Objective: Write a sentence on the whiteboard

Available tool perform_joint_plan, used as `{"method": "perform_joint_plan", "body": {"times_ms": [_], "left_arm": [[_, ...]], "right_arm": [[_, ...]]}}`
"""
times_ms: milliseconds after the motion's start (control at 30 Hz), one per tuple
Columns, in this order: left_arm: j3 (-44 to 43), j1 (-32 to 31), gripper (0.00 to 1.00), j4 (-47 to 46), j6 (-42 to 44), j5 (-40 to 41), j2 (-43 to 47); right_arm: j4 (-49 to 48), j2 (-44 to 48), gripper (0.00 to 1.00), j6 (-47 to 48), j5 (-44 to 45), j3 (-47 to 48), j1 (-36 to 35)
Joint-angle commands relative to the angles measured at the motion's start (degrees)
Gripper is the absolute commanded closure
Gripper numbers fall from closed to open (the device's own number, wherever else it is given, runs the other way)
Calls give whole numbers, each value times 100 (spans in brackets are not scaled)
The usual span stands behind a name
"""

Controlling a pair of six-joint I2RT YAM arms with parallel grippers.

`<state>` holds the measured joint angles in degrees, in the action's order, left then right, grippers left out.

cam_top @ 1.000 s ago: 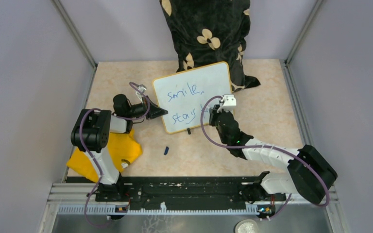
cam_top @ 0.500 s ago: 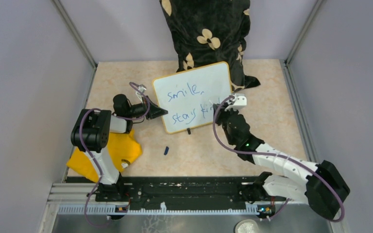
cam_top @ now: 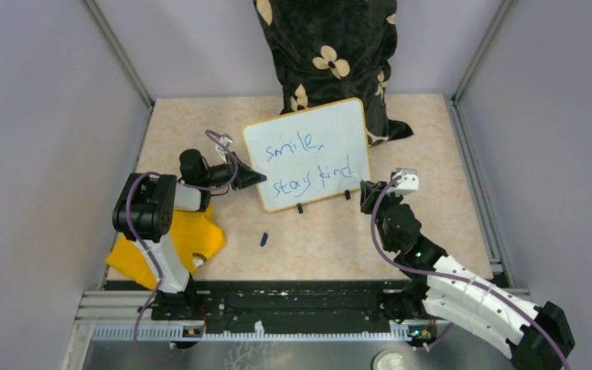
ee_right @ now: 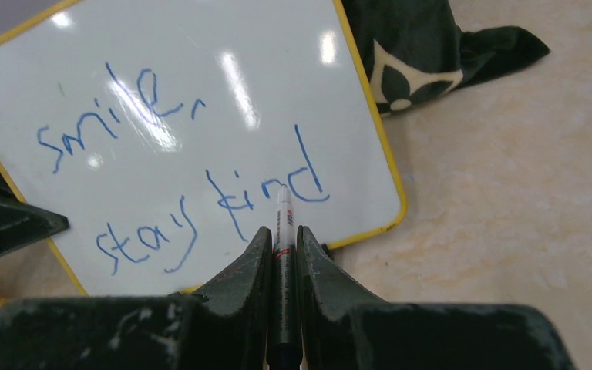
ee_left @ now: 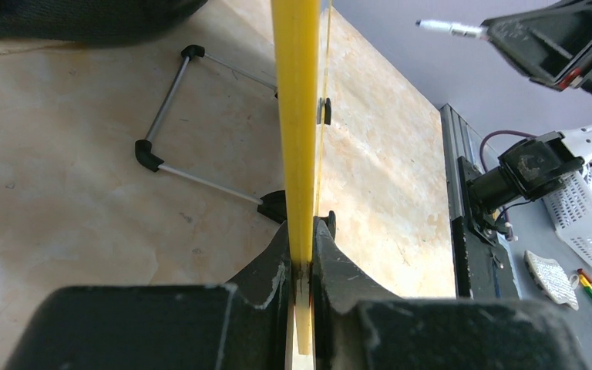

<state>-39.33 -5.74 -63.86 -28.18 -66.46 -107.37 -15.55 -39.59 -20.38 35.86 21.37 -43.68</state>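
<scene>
Whiteboard [cam_top: 308, 127]: one, standing mid-tabletop [cam_top: 432, 154].
Sentence [cam_top: 297, 145]: two blue lines, "smile, stay kind".
My left end effector [ee_left: 301, 231]: clamped on the board's left edge.
My right end effector [ee_right: 281, 235]: closed on one marker [ee_right: 283, 220], just off the board's lower right corner.

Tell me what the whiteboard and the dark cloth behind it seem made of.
The whiteboard: smooth, glossy white face, judging by the light glints; its yellow rim looks plastic. The dark cloth: soft matte fabric, probably, since it folds and drapes.
</scene>
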Motion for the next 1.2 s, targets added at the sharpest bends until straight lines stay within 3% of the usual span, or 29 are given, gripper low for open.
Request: {"method": "perform_joint_plan", "body": {"times_ms": [0, 467, 1167], "left_arm": [[34, -68, 100, 567, 489, 412, -258], [34, -68, 100, 573, 481, 436, -257], [26, -68, 100, 575, 472, 439, -267]], "right_arm": [[453, 399, 100, -378, 206, -290, 41], [226, 166, 100, -866, 93, -377, 417], [-799, -950, 100, -1249, -299, -156, 834]]}}
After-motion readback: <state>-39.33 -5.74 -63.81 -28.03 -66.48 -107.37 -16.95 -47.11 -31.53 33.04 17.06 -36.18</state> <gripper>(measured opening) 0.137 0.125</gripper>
